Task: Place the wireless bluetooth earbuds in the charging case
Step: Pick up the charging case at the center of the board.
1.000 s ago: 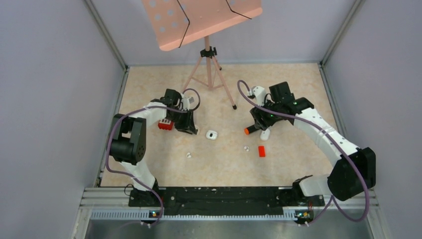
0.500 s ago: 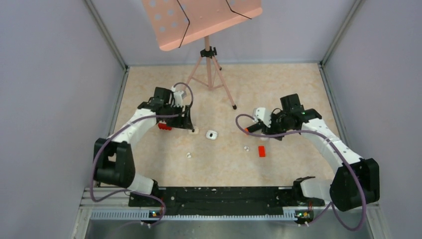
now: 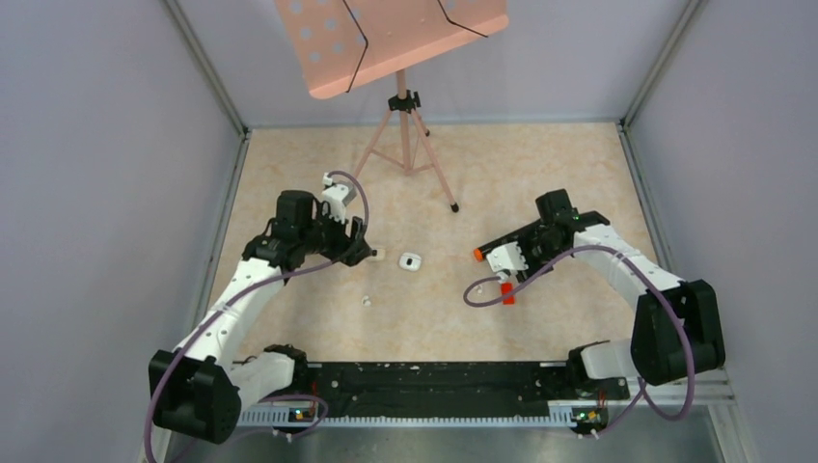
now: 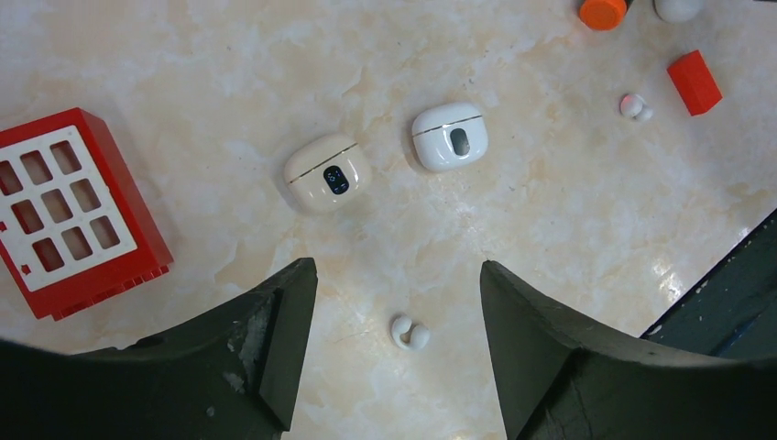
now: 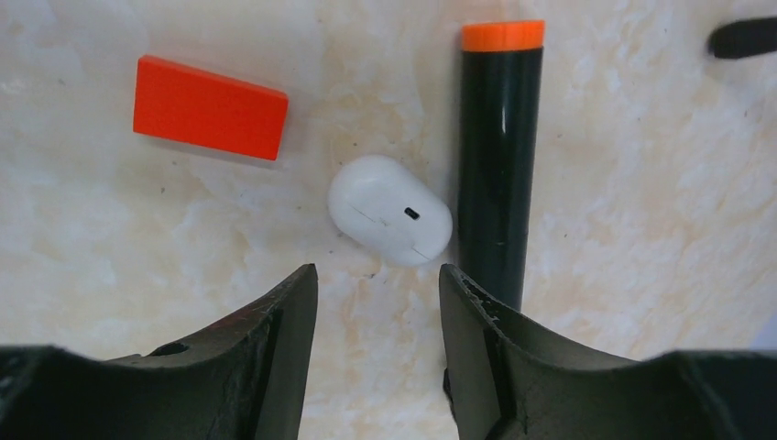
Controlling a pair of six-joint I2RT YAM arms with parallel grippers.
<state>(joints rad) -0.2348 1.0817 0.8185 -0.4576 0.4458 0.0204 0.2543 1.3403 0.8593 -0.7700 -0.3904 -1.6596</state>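
Left fingers (image 4: 229, 367) and right fingers (image 5: 257, 367): spread apart, empty. Cream charging case (image 4: 327, 172) and white charging case (image 4: 449, 137): shut, side by side on the desk (image 4: 550, 229), smooth, likely slippery. Earbud (image 4: 410, 334): loose on the desk under the left fingers; tiny, light, best pinched across its rounded body.

A bench (image 4: 568, 211) marbled in cream and pale beige carries tiny white earbuds (image 4: 410, 333), a cream charging case (image 4: 327, 172) with a dark oval patch, and a white charging case (image 4: 449, 137) with a grey oval patch. There is a red brick (image 4: 78, 211) faced with a white grid, a plain red block (image 4: 694, 82), and a glossy black tube (image 5: 497, 156) capped in orange. A third case (image 5: 390, 222) is plain white with one small dark mark.
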